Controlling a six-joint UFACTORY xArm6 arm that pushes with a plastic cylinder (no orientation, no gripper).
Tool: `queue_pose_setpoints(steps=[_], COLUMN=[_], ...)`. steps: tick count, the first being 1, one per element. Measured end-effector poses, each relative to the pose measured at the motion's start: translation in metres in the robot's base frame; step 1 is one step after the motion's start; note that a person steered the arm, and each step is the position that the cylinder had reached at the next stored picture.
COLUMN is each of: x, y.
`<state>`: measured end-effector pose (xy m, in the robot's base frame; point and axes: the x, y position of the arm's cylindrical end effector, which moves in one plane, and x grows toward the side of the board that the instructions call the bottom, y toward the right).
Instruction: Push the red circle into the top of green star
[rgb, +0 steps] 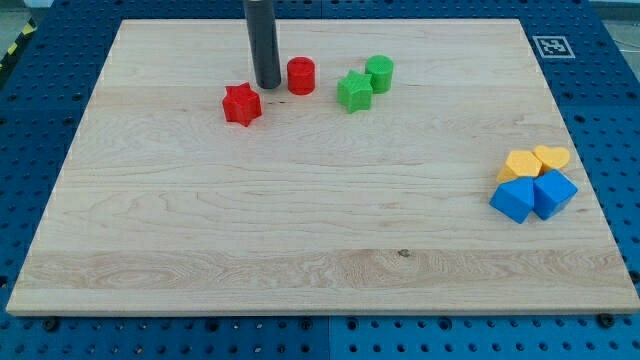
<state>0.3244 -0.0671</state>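
Observation:
The red circle (301, 76) is a short red cylinder standing on the wooden board near the view's top, left of centre. The green star (354, 91) lies to its right and slightly lower, with a gap between them. A green cylinder (379, 73) touches the star's upper right side. My tip (267, 85) is the lower end of a dark rod, just left of the red circle and close to it. A red star (241, 104) lies just below and left of my tip.
The wooden board (300, 230) rests on a blue perforated table. At the view's right edge sit two yellow blocks (535, 160) and two blue blocks (533, 195) clustered together. A marker tag (549, 46) sits at the board's top right corner.

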Motion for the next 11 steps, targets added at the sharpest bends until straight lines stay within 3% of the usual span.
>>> queue_pose_setpoints(steps=[2, 7, 8, 10, 11], x=[-0.010, -0.021, -0.021, -0.022, 0.017], y=[0.036, 0.052, 0.027, -0.110, -0.133])
